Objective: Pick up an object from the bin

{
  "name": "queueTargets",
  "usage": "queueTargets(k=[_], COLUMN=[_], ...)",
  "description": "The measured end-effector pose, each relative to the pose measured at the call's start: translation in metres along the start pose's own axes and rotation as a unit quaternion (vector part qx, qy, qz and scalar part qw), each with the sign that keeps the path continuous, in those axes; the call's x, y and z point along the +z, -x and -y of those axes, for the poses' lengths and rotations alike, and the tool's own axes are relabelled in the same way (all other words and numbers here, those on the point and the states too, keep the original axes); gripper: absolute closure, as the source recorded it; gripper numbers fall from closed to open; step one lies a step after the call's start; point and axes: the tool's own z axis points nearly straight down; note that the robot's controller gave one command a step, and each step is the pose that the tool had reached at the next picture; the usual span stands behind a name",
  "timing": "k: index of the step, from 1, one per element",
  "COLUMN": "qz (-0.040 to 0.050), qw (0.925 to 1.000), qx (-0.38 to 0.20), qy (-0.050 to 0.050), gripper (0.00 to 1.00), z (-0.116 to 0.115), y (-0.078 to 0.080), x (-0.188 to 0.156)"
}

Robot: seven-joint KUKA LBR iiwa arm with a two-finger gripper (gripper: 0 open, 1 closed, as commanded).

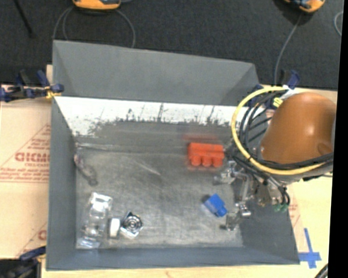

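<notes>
My gripper [231, 198] hangs low at the right side of the bin, its metal fingers spread apart one above the other. A small blue block [216, 205] lies on the bin floor just left of the lower finger, at the opening between the spread fingertips. An orange-red block with three rounded lobes [206, 154] lies against the back wall, up and left of the gripper.
In the front left corner lie a clear plastic piece [97, 219], a small white piece [114, 226] and a round metal part [132, 224]. A thin bent wire [85, 167] rests near the left wall. The arm's orange cover and cables hang over the bin's right edge.
</notes>
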Motion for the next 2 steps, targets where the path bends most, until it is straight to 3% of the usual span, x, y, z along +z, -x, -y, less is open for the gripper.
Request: queueTargets(k=[1, 2], qz=[-0.0018, 0.0014], qw=[0.9817, 0.9685], qx=[-0.19, -0.249], qy=[0.002, 0.002], gripper=[0.0, 0.0], z=[-0.008, 0.101], y=[0.052, 0.048], x=[0.131, 0.122])
